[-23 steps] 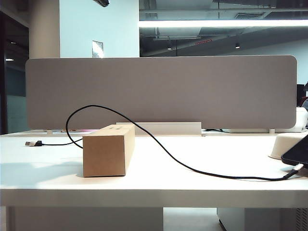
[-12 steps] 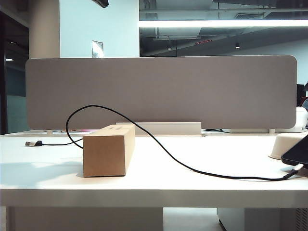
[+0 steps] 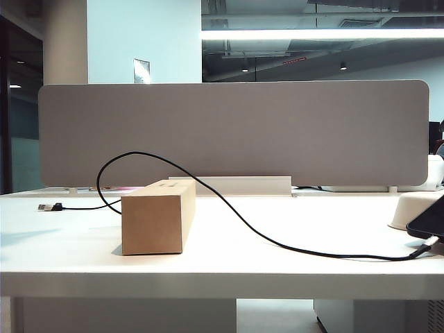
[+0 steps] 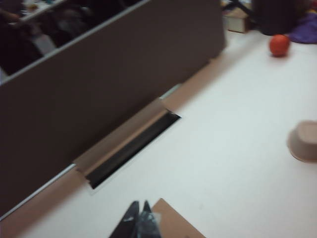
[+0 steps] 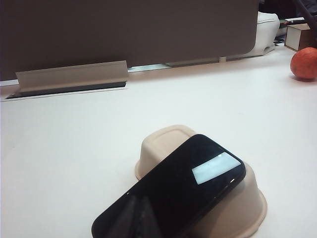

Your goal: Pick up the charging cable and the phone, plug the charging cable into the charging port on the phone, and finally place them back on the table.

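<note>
The charging cable (image 3: 229,208) runs from a silver plug (image 3: 46,207) at the table's left, loops up over the cardboard box, and trails right to a plug (image 3: 429,241) just below the phone (image 3: 431,220); I cannot tell whether they touch. The phone (image 5: 173,193) is black and glossy, and leans tilted on an upturned cream dish (image 5: 247,198). My left gripper (image 4: 139,204) is shut and empty, rising high above the table (image 4: 233,148) and the box. My right gripper's fingertips are in frame, showing dimly against the phone's screen. Neither arm appears in the exterior view.
A cardboard box (image 3: 156,218) stands left of centre on the table (image 3: 222,274). A grey partition (image 3: 232,132) closes off the back, with a cable slot (image 4: 131,148) at its foot. The cream dish (image 3: 415,208) is at the right edge. An orange ball (image 5: 304,63) lies far right.
The shadow on the table's left side has shrunk. Cable, box and phone have not moved.
</note>
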Motion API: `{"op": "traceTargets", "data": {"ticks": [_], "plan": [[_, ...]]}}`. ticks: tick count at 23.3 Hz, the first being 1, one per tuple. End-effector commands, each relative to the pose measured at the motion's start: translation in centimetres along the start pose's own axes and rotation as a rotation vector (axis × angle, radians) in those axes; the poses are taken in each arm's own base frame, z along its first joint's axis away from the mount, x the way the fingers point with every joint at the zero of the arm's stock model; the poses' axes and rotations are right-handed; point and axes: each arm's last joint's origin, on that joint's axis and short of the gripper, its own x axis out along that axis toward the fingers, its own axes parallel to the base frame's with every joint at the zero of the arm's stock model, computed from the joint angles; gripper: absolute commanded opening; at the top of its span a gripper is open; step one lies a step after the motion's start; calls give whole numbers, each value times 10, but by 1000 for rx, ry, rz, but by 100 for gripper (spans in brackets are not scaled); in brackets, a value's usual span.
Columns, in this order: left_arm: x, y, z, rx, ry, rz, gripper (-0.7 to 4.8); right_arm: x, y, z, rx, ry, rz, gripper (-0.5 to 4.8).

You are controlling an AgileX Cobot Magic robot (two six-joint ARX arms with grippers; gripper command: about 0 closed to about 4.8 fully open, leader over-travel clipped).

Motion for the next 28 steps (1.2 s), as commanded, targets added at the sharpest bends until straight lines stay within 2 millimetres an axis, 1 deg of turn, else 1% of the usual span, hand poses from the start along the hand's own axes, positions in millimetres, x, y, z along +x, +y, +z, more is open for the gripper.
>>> {"op": "traceTargets", "data": {"ticks": [1, 3, 5, 6, 8, 10, 11, 12, 13, 14, 17, 18, 19, 21, 22, 23, 25, 27, 28], "plan": [[-29, 10, 4, -11, -49, 88, -5, 0, 0, -1, -3, -4, -3, -1], [-48, 17, 5, -9, -69, 158, -5, 0, 0, -1, -3, -4, -3, -1], [-54, 21, 6, -3, -92, 195, -5, 0, 0, -1, -3, -4, -3, -1], [-58, 22, 5, 13, -138, 231, -5, 0, 0, -1, -3, -4, -3, -1], [-58, 20, -5, 31, -189, 263, -5, 0, 0, -1, -3, -4, -3, -1], [-58, 17, -29, 1, -213, 304, -5, 0, 0, -1, -3, -4, -3, -1], [-59, 15, -38, -11, -206, 314, -5, 0, 0, -1, -3, -4, -3, -1], [-62, 11, -55, -19, -185, 329, -5, 0, 0, -1, -3, -4, -3, -1], [-63, 9, -63, -24, -171, 336, -5, 0, 0, -1, -3, -4, -3, -1], [-69, 3, -81, -38, -143, 359, -5, 0, 0, -1, -3, -4, -3, -1], [-79, -7, -107, -52, -128, 398, -5, 0, 0, -1, -3, -4, -3, -1], [-82, -12, -117, -49, -134, 411, -5, 0, 0, -1, -3, -4, -3, -1], [-86, -21, -137, -43, -149, 441, -5, 0, 0, -1, -3, -4, -3, -1], [-88, -29, -154, -41, -156, 479, -5, 0, 0, -1, -3, -4, -3, -1], [-89, -36, -171, -38, -170, 497, -5, 0, 0, -1, -3, -5, -3, -1], [-91, -42, -182, -49, -178, 504, -5, 0, 0, -1, -3, -5, -3, -1], [-91, -51, -197, -63, -169, 507, -5, 0, 0, -1, -3, -5, -3, -1], [-92, -57, -208, -67, -162, 518, -5, 0, 0, -1, -3, -5, -3, -1], [-93, -62, -217, -82, -163, 517, -5, 0, 0, -1, -3, -5, -3, -1]]}}
